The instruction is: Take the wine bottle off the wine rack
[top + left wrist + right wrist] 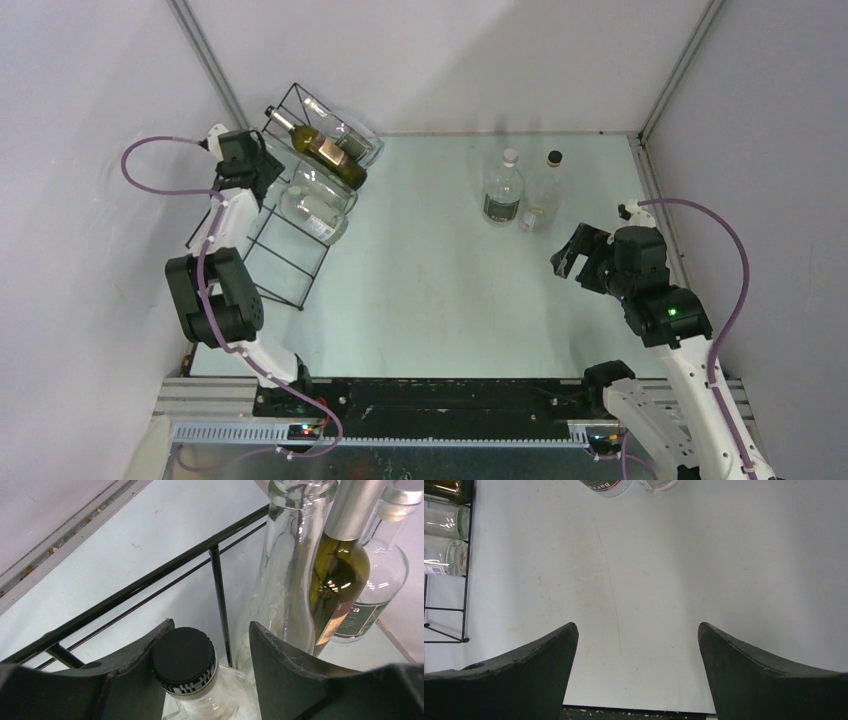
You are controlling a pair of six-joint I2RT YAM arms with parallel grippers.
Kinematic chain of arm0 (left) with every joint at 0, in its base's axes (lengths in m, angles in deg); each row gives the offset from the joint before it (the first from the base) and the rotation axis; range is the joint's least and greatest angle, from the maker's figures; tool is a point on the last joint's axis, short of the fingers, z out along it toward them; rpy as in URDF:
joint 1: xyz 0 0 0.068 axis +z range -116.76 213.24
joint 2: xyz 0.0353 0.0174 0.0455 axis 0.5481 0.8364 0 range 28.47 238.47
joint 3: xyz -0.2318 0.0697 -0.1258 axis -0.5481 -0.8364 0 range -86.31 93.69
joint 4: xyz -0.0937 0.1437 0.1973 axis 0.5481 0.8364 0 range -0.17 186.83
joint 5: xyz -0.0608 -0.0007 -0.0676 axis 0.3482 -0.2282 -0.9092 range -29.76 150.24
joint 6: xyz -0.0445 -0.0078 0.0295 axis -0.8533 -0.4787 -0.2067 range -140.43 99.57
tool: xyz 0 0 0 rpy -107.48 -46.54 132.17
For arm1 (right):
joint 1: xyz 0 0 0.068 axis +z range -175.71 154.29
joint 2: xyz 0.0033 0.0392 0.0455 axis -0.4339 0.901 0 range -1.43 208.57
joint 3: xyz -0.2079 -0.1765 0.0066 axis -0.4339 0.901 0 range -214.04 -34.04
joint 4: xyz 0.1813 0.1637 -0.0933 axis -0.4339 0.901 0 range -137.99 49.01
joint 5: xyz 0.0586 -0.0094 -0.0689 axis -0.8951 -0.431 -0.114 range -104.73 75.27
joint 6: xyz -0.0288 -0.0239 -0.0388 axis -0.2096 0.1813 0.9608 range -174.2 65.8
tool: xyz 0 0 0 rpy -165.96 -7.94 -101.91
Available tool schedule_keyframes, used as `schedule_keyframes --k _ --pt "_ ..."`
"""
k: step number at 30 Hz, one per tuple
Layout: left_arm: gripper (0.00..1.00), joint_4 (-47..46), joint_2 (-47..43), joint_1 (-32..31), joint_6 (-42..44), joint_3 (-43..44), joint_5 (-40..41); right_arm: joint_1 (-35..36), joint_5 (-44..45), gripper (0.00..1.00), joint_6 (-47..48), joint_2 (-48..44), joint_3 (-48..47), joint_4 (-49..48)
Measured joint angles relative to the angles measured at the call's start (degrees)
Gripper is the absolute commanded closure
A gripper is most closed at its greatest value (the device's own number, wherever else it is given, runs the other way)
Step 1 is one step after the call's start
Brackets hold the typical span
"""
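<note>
While left fingers (280, 665) flank clear bottle (184, 662) (spread wide), arm (215, 295) folded.

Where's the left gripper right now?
The left gripper is far left in the top view, at the wine rack's left edge; the left wrist view shows its open fingers straddling the black cap of a clear bottle in the rack.
</note>
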Motion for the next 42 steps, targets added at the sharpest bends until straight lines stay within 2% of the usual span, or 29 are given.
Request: schedule_keyframes --k 3,9,16,20,22,42 --pt "0.44 0.0 0.5 0.0 0.0 0.1 0.4 0.0 0.0 0.08 0.0 0.0 0.2 0.0" --pt "0.62 1.3 1.8 0.4 0.6 1.6 1.3 0.0 0.0 0.08 0.0 0.0 0.3 0.1" --pt "0.78 1.4 1.8 0.5 -0.2 1.6 1.7 0.0 0.0 0.08 -0.1 0.0 0.3 0.1" --pt "0.96 1.4 1.6 0.5 -0.2 1.6 1.7 0.0 -0.2 0.08 -0.2 -0.1 0.3 0.3" --pt "0.99 1.5 1.3 0.5 -0.2 1.6 1.7 0.0 -0.2 0.08 -0.3 -0.4 0.3 0.4" --pt "1.0 -0.8 -12.0 -2.2 1.7 -7.3 -1.7 0.0 -0.5 0.09 -0.4 -3.8 0.3 1.0"
